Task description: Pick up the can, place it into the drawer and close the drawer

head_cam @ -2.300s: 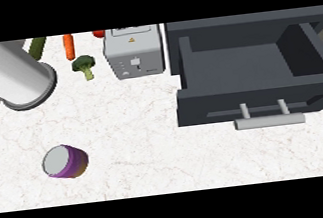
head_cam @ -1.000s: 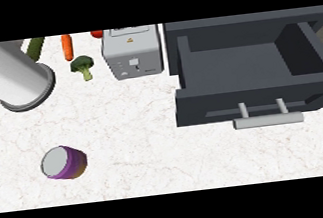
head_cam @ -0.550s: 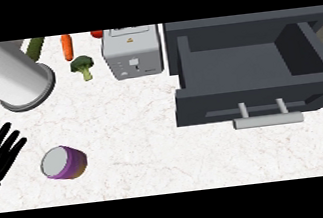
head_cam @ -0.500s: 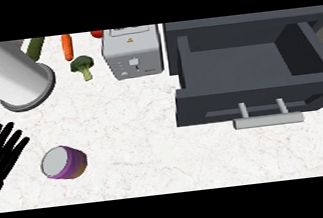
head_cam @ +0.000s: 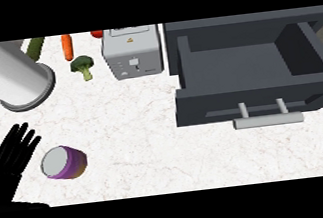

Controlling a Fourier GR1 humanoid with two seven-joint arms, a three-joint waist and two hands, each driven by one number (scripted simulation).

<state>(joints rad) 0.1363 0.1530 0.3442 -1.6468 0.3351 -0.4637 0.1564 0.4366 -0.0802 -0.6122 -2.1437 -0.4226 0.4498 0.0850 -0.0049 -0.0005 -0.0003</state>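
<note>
A purple can with a pale grey top stands upright on the white counter at the lower left. My left hand is just to its left, open with fingers straight and pointing up, close to the can but apart from it. The dark grey drawer stands pulled open at the right with nothing inside, its grey bar handle facing me. My right hand does not show.
A large white cylinder lies at the upper left. Broccoli, a carrot and a green vegetable sit at the back. A grey toaster stands beside the drawer.
My left hand has come in from the lower left edge and moved up and right toward the can. The can and drawer have not moved.
</note>
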